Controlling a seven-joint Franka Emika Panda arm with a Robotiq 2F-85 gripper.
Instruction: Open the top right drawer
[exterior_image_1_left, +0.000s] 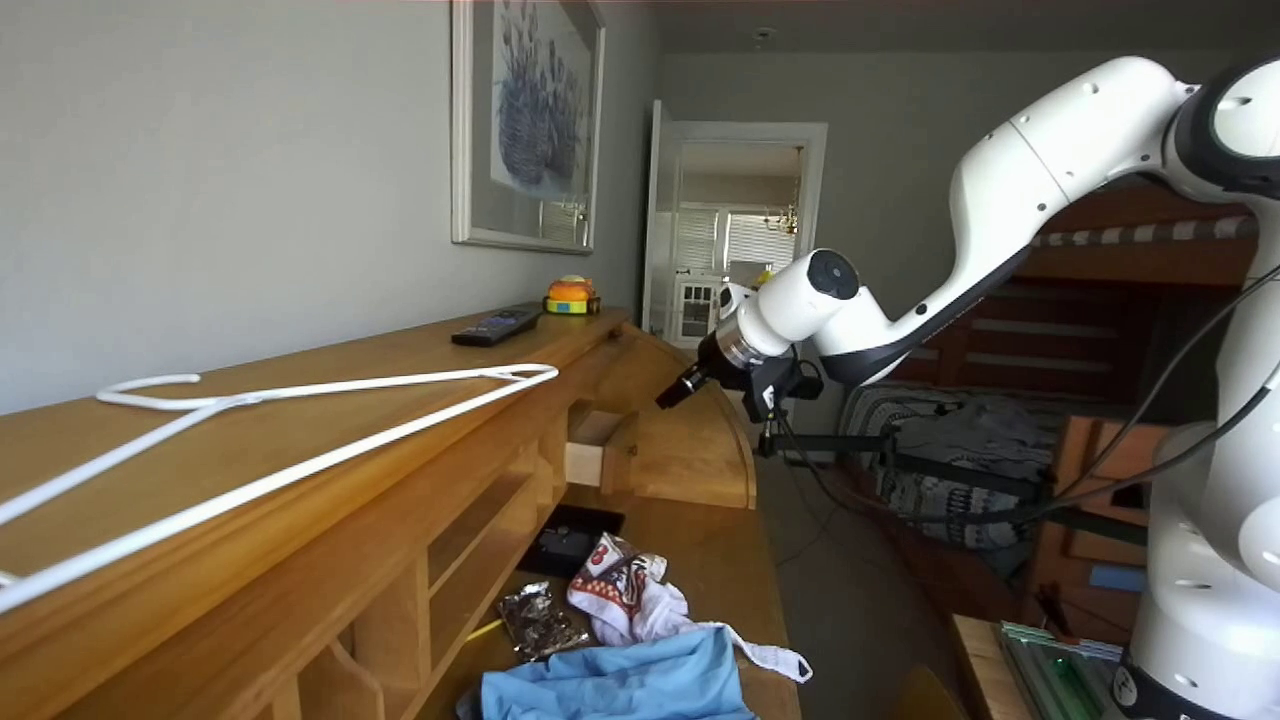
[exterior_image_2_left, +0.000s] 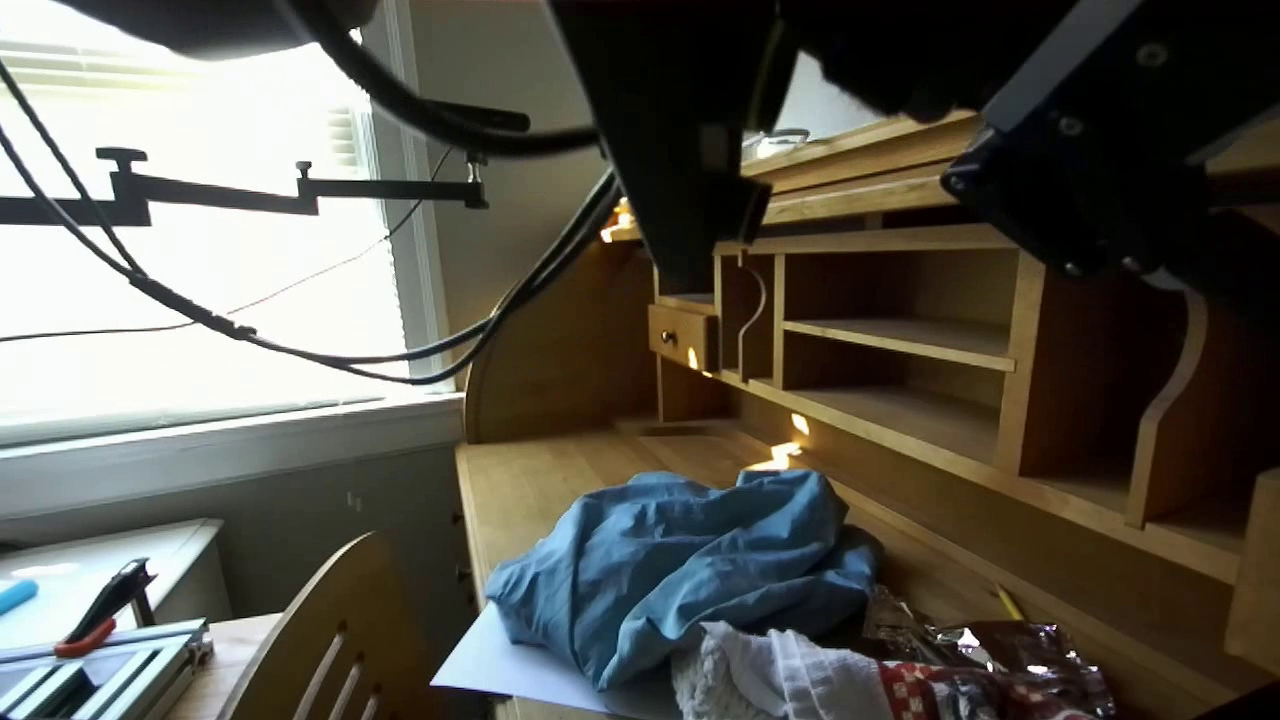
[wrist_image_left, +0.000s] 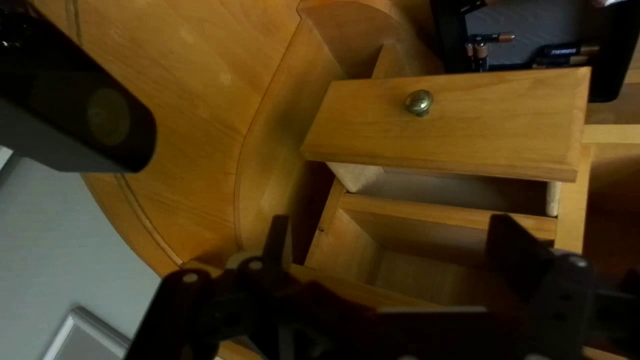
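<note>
Progress looked close to complete. The top right drawer, at the right end of the table, stood open: in the wrist view its plain wooden front, with a round brass-coloured knob, sat well out from its opening, and pale side walls showed in the gap behind. In an exterior view the drawer likewise jutted out, a light side wall exposed. How much travel remained I could not tell, since the rear lay hidden beneath the shelf rail.

The pincer was spread, its 2 fingers wide apart with nothing held between them. It hung near the drawer and, as far as the views showed, touched neither front nor knob.

The opening itself I therefore judged done. What was left was probably either a further short pull, if a fuller opening was wanted, or simply backing the white arm off toward the near side; nudging the front inward on the way seemed the chief risk.

Below and near the drawer lay a black tray of loose batteries, unlikely, I thought, to block it. The matching small drawer at the left end was no part of the job; whether it sat flush was too hard to judge.
</note>
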